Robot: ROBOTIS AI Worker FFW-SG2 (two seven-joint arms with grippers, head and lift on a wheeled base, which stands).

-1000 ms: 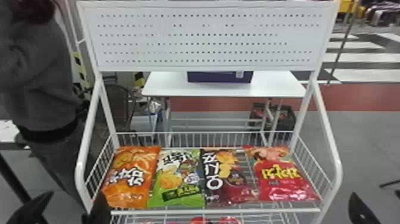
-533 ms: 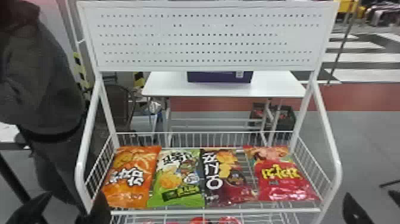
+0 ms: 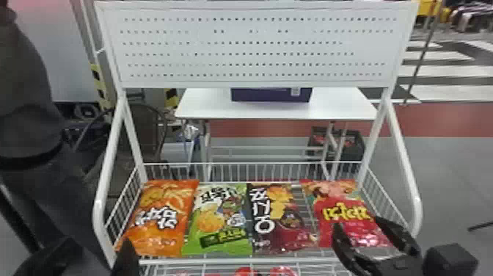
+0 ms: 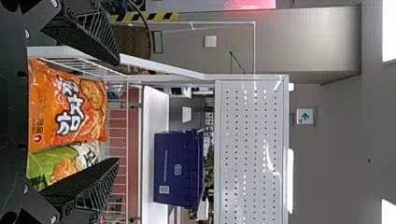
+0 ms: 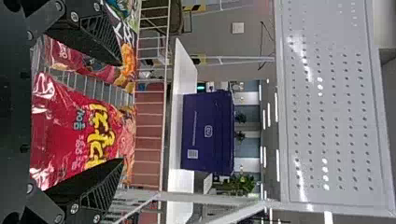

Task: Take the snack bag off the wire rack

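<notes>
Right gripper (image 3: 357,224) points forward, open, near the red bag (image 3: 330,206).

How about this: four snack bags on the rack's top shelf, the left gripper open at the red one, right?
Wrong side: the head view shows the right gripper open at the red bag. The four snack bags are on the top shelf.

The fingers (image 5: 95,184) stand apart before a red snack bag (image 5: 58,126) (a yellow-lettered one).

Orange bag (image 3: 157,220), green-and-white bag (image 3: 216,220), dark maroon bag (image 3: 282,235), red-and-yellow bag (image 3: 350,229), white wire rack (image 3: 234,261), purple box (image 3: 269,95)
</notes>
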